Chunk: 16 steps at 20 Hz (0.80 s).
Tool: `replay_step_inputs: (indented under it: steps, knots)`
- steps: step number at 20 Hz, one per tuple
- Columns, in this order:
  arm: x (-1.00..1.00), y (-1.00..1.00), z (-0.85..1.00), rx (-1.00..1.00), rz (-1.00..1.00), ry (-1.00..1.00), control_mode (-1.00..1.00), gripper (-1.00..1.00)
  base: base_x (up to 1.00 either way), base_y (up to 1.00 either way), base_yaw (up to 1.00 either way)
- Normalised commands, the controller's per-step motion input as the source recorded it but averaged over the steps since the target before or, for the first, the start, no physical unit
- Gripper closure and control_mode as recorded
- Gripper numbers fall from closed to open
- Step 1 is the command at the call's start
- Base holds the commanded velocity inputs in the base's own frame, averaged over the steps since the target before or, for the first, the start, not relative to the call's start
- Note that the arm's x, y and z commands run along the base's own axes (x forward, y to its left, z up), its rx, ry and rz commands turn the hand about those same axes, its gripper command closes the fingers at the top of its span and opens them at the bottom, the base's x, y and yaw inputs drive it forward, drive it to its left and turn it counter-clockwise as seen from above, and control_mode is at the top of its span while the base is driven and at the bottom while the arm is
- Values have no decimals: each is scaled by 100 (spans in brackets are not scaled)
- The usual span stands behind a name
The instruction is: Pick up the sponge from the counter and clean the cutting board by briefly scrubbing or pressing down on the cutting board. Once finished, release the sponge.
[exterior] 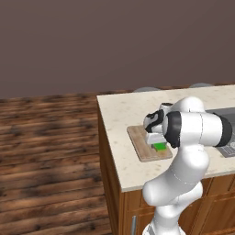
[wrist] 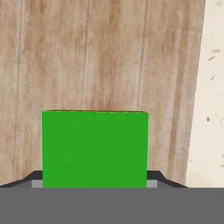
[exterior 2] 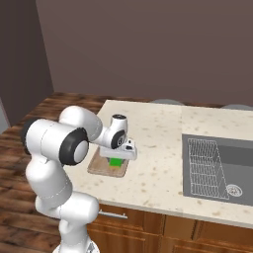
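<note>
Looking from your left, bare wood of the cutting board (wrist: 109, 57) runs out beyond the claw (wrist: 95, 186) on that side and ahead of it. You have the claw clamped on the sponge (wrist: 95, 148), its two tips hugging the green block's flanks, directly over the board. To the claw's right, the board's edge lies near, with open counter (wrist: 210, 87) past it. Farther right, well apart, sits the sink (exterior 2: 217, 168).
</note>
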Motion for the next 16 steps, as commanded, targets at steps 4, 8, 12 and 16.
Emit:
replay_step_inputs:
  steps: [4,8,12,16]
  knots:
    - [41,0,0,0,0,0,-100,100,0,0,0]
    - [44,0,0,0,0,0,-100,100,0,0,0]
    - [34,0,-13,0,0,0,-100,100,0,0,0]
    - [31,0,-21,0,0,0,-100,100,0,0,0]
